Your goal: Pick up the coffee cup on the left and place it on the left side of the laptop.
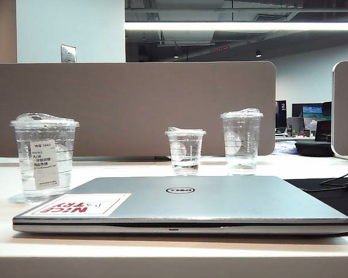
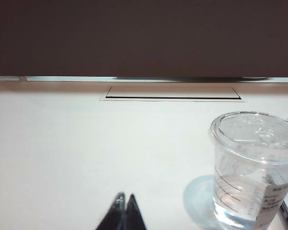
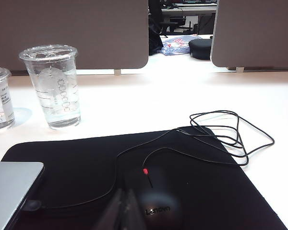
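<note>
The coffee cup [image 1: 44, 156], clear and lidded with a white printed label, stands on the white desk left of the laptop's back corner. The silver Dell laptop [image 1: 180, 202] lies shut at the front, with a red "NICE TRY" sticker on its lid. No arm shows in the exterior view. In the left wrist view my left gripper [image 2: 126, 194] is shut and empty above bare desk, with the coffee cup [image 2: 252, 167] off to one side and apart from it. My right gripper [image 3: 125, 190] is shut and empty over the black mouse pad [image 3: 86, 163], next to the laptop's corner [image 3: 12, 187].
A short clear cup [image 1: 185, 152] and a taller clear cup [image 1: 241, 142] stand behind the laptop. A grey partition [image 1: 133, 104] closes the desk's far edge, with a cable slot [image 2: 173, 93] before it. A black Lenovo mouse [image 3: 156, 203] and its looped cable [image 3: 230, 139] lie on the pad.
</note>
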